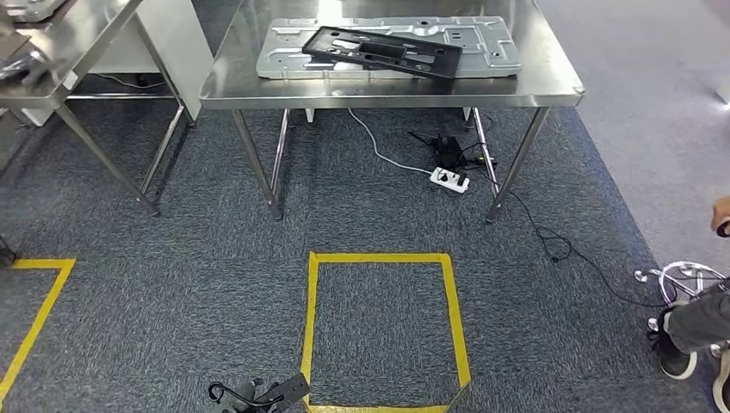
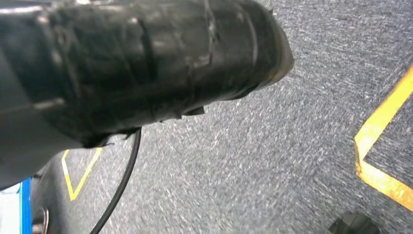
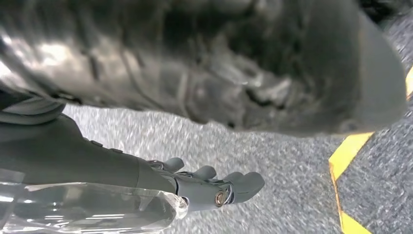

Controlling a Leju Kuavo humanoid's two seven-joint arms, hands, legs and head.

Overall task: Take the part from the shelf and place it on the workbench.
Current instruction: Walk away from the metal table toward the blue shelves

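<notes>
The black part (image 1: 384, 52) lies on a grey plate (image 1: 482, 47) on the steel workbench (image 1: 258, 82). My right hand (image 3: 214, 190) hangs empty, fingers loosely apart (left hand: cannot tell).

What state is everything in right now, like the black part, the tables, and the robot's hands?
Black part: lying flat on the metal plate.
Metal plate: flat on the workbench.
Power strip: on the carpet, cables attached.
Right hand: empty, fingers apart.
</notes>
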